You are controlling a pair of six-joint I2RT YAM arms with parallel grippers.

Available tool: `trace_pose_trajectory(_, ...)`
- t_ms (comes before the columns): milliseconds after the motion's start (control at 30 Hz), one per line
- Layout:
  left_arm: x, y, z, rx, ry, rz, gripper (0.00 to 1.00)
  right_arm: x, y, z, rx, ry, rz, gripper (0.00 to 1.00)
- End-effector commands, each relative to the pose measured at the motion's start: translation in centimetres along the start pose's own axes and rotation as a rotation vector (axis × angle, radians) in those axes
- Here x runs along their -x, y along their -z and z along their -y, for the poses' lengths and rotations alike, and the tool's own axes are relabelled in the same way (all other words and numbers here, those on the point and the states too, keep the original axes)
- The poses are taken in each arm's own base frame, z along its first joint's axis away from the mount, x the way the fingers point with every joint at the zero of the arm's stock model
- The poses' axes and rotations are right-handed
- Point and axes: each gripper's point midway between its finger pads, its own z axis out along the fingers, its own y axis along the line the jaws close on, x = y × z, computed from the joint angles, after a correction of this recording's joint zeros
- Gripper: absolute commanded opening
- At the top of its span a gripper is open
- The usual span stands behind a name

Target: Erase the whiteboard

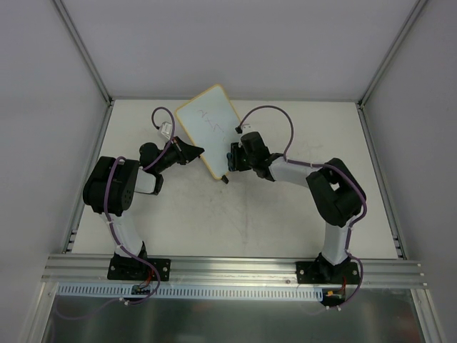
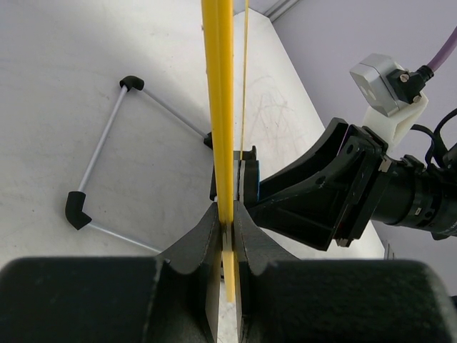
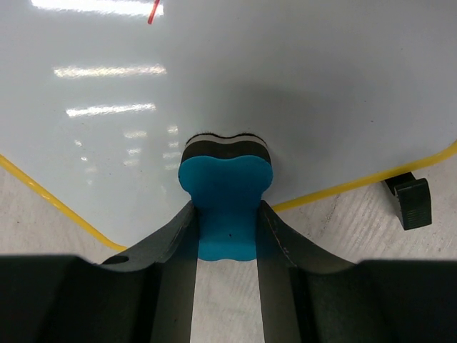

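The left pincer (image 2: 227, 218) is shut tight on the yellow rim of the whiteboard (image 2: 216, 86). The rim sits right between its two fingers, and the board goes up and away from it, thin side on. I think it holds the board this way so the board stays up and does not slide when it gets rubbed. Off to one side of this pincer, seen against the counter (image 2: 64, 86), is a thin grey rod frame (image 2: 107, 132) with black corners. It looks like the board's stand, but I cannot tell for sure.

The right pincer (image 3: 226, 214) is clamped on a blue eraser (image 3: 225, 175). The dark soft side of the eraser points away from the pincer and touches the white face of the board, close to the rim nearest the pincer. That is the side that wipes, so it faces the board. Far past the eraser is a small red mark (image 3: 153, 14). A black foot (image 3: 409, 201) pokes out just past the rim, to one side of the pincer.

From above, faint writing (image 1: 211, 118) shows on the board, so the wiping looks not done.
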Motion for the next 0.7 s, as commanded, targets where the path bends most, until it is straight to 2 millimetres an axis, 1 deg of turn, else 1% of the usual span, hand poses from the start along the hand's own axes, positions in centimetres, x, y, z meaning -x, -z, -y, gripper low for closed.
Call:
trace_pose_trajectory(0,4.1,0.0,7.4,-0.278,-0.296,0.149,0.0,0.1,0.4,-3.7,0.102,0.022,-0.02,0.0)
trace_pose_trajectory(67,4.1,-0.1,7.4,-0.278,-0.296,0.148,0.0,0.5,0.5,-4.0,0.106,0.048,-0.024,0.0)
trace_pose_trajectory(100,3.9,-0.1,7.5,-0.281,-0.296,0.145,0.0,1.6,0.6,-4.7,0.117,0.062,-0.006,0.0)
trace_pose_trajectory(133,4.0,-0.1,7.5,-0.28,-0.299,0.146,0.0,1.7,0.6,-4.9,0.118,0.073,-0.019,0.0)
trace_pose_trajectory(200,3.9,-0.1,7.5,-0.281,-0.297,0.142,0.0,2.5,0.6,-5.5,0.126,0.101,-0.011,0.0)
trace_pose_trajectory(233,3.8,-0.2,7.5,-0.282,-0.297,0.141,0.0,3.6,0.6,-6.1,0.135,0.111,0.009,0.0)
trace_pose_trajectory(300,3.9,-0.2,7.5,-0.28,-0.299,0.142,0.0,4.2,0.6,-6.4,0.141,0.129,0.005,0.0)
trace_pose_trajectory(333,3.8,-0.2,7.5,-0.28,-0.299,0.141,0.0,5.0,0.4,-6.8,0.146,0.132,0.014,0.0)
trace_pose_trajectory(367,3.8,-0.2,7.5,-0.28,-0.301,0.141,0.0,5.1,0.3,-6.9,0.145,0.132,0.004,0.0)
trace_pose_trajectory(433,3.8,-0.2,7.5,-0.277,-0.303,0.141,0.0,5.8,0.1,-7.2,0.148,0.16,0.014,0.0)
trace_pose_trajectory(500,3.7,-0.2,7.5,-0.277,-0.303,0.138,0.0,5.5,-0.2,-6.8,0.127,0.165,-0.009,0.0)
trace_pose_trajectory(667,3.7,-0.1,7.7,-0.28,-0.31,0.136,0.0,5.9,-0.8,-5.1,0.07,0.169,-0.013,0.0)
